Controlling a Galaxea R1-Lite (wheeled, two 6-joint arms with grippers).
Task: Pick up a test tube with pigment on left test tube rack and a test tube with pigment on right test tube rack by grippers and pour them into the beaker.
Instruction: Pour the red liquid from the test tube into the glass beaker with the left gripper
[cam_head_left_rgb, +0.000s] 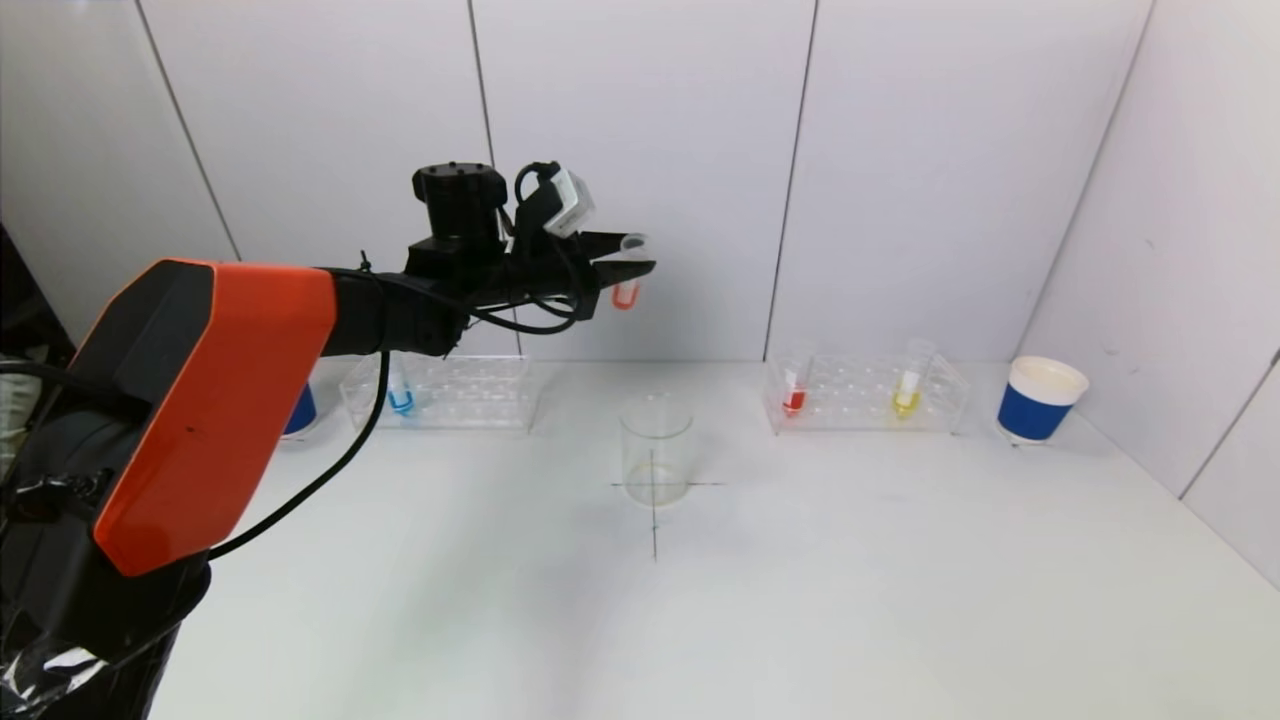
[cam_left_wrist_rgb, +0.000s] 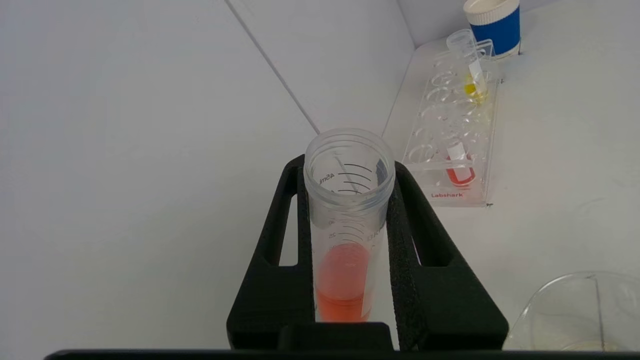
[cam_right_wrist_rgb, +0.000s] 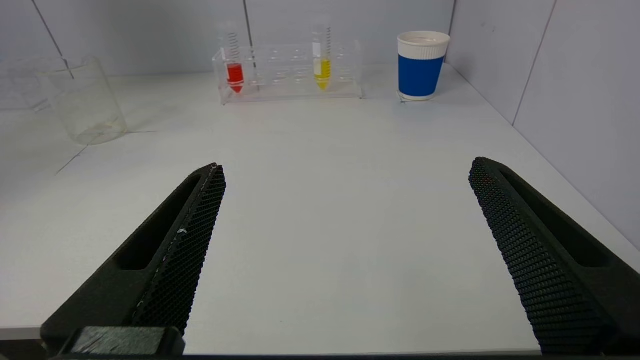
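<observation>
Left tool: raised high above the bench, out over the space between the left rack and the beaker, clamped on an orange-pigment tube.
Orange-pigment tube: open-mouthed and clear with printed graduations, held upright between the two black fingers of the left tool; the orange liquid fills only its lower part. In the head view it hangs up above the beaker, set against the back wall.
Right tool: well above the near right part of the bench, its fingers spread wide apart with nothing between them; it does not show in the head view.
Beaker: clear glass, standing on a cross mark drawn on the bench, between the two racks and a little nearer the robot.
Left test tube rack: clear plastic, at the back left; a blue-pigment tube stands in it near its left end.
Right test tube rack: clear plastic, at the back right; it holds a red-pigment tube toward its left end and a yellow-pigment tube toward its right.
Blue paper cup: upright, just beside the right end of the right rack, near the side wall.
Bench: white, carrying everything.
</observation>
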